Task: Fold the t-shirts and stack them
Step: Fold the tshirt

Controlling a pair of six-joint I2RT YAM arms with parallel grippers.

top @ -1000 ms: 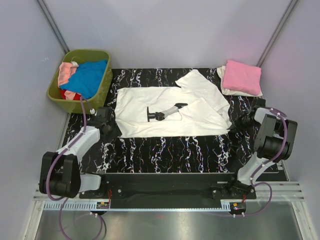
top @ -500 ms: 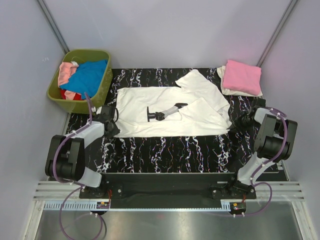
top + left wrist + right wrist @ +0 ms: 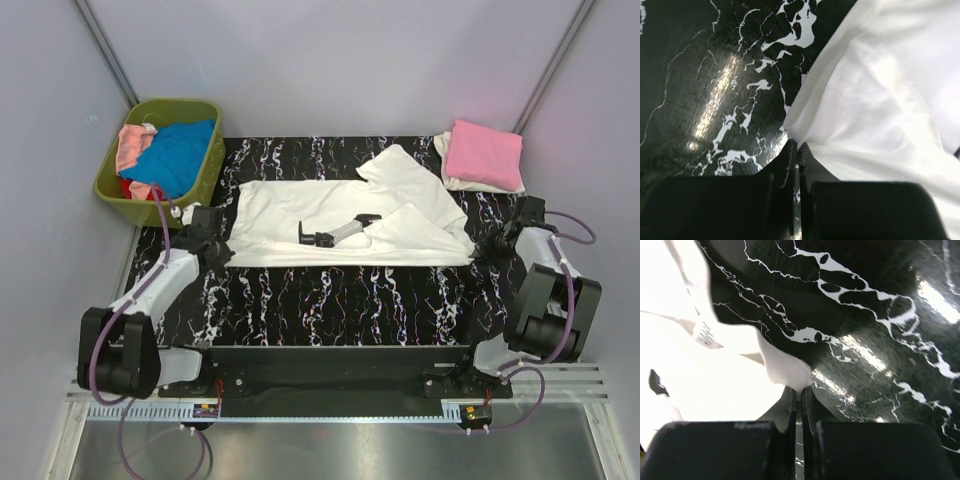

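A white t-shirt [image 3: 340, 225] with a black-and-grey robot-arm print lies spread across the black marbled table [image 3: 340, 300]. My left gripper [image 3: 222, 250] is shut on its near left corner [image 3: 805, 125], the cloth pinched between the jaw tips. At the shirt's right edge my right gripper [image 3: 480, 250] is shut on a cloth corner [image 3: 785, 370]. A folded pink t-shirt [image 3: 484, 153] lies on a folded cream one at the back right. Blue, pink and red t-shirts [image 3: 175, 155] fill the basket.
The olive-green basket [image 3: 125, 205] stands on the table's back left corner. Grey walls close in on three sides. The arm bases and a black rail [image 3: 340, 365] run along the near edge.
My left gripper has closed on the shirt's left corner. My right gripper has moved to the right and my left one away from the bases, carrying the shirt's near edge back; the shirt now looks narrower front to back.
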